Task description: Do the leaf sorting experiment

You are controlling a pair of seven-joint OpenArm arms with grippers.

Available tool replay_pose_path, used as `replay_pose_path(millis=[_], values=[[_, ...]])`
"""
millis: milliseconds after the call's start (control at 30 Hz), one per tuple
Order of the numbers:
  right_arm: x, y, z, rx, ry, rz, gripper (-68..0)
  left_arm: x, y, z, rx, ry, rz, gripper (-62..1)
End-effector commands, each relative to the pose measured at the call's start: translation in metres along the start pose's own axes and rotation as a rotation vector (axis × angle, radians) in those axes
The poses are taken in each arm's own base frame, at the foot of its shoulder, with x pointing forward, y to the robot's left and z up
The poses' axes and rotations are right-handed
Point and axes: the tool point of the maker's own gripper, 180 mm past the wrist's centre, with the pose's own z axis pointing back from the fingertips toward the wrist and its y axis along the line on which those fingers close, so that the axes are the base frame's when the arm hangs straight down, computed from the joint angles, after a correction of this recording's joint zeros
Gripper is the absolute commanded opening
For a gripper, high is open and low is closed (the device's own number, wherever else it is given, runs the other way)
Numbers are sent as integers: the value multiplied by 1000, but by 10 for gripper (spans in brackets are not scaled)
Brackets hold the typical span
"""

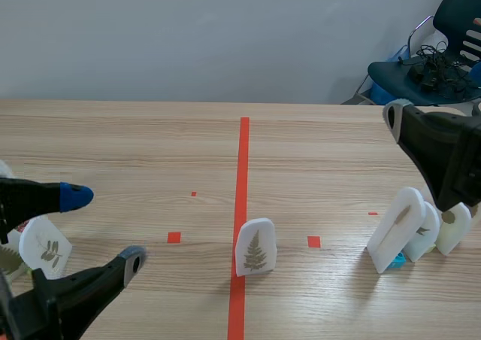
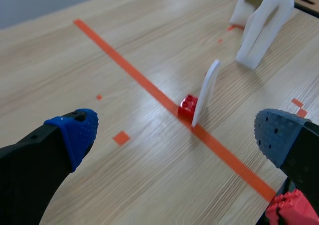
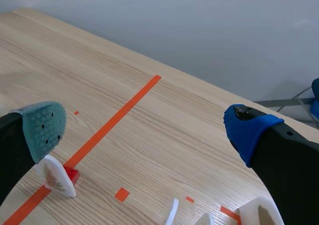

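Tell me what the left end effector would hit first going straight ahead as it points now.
Probably the white leaf card with its red brick, standing on the tape line ahead of the open left end effector; depth is uncertain.

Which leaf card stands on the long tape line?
The fern card, alone on the line, on a red brick. The rest stand off it: a cluster at the right, others at the left.

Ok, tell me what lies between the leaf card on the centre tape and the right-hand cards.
Scene view: only bare table with a small tape square between the leaf card and the cards.
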Motion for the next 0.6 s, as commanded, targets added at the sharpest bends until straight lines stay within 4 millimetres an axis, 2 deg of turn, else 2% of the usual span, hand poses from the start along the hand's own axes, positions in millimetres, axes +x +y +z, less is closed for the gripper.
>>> replay_pose_path(millis=[0,167,267,400,567], values=[[1,-5,0,-12,-10,-1,4,-6,0,-6,-11,-27,44,14],[1,-5,0,-12,-9,-1,4,-41,-4,-26,-58,11,42,14],[1,-6,0,-16,-9,-1,4,-48,-9,-42,-96,-8,34,14],[1,-6,0,-16,-9,-1,4,-60,-4,-71,-76,15,-50,14],[1,-6,0,-16,-10,-1,4,-69,-15,-101,-117,21,-72,14]])
